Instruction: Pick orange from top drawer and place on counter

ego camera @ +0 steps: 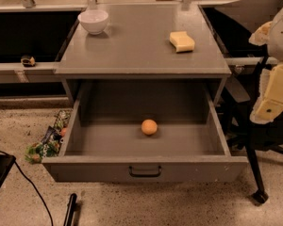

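Note:
The orange [149, 126] lies alone on the floor of the top drawer [146, 169], near its middle. The drawer is pulled fully open, with its grey front panel and black bar handle facing me. The counter [137, 48] is the flat grey top of the cabinet just behind and above the drawer. My gripper [273, 95] is at the right edge of the view, white and yellow. It hangs to the right of the cabinet above counter height, well away from the orange, and holds nothing I can see.
A white bowl [93, 21] stands on the counter's back left and a yellow sponge [181, 41] on its back right. Snack bags [49, 142] lie on the floor left of the drawer. A black wheeled chair [260, 196] is at the right, and a black cable [33, 187] at the lower left.

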Robot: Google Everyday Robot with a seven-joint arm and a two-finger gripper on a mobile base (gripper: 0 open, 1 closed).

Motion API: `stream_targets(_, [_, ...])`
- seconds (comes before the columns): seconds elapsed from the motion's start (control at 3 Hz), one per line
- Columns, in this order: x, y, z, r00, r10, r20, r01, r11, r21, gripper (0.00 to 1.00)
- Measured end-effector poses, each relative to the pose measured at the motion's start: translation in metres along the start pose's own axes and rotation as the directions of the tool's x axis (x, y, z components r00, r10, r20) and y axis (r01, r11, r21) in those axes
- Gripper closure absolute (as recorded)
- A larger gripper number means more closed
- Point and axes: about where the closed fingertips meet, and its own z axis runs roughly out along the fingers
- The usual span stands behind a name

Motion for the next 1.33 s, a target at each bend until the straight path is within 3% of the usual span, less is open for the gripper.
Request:
stream_targets(0.33, [-0.002,0.000,0.000,1.000,-0.006,0.010,0.006,1.0000,0.006,0.00])
stream_targets(0.67, [-0.012,0.001,0.024,0.998,-0.059,0.038,0.058,0.9983,0.006,0.00])
stream_targets(1.0, [-0.022,0.003,0.069,0.991,-0.074,0.114,0.077,0.9969,-0.021,0.00])
stream_targets(1.33, [-0.036,0.005,0.114,0.977,-0.012,0.211,0.027,0.9975,-0.066,0.00])
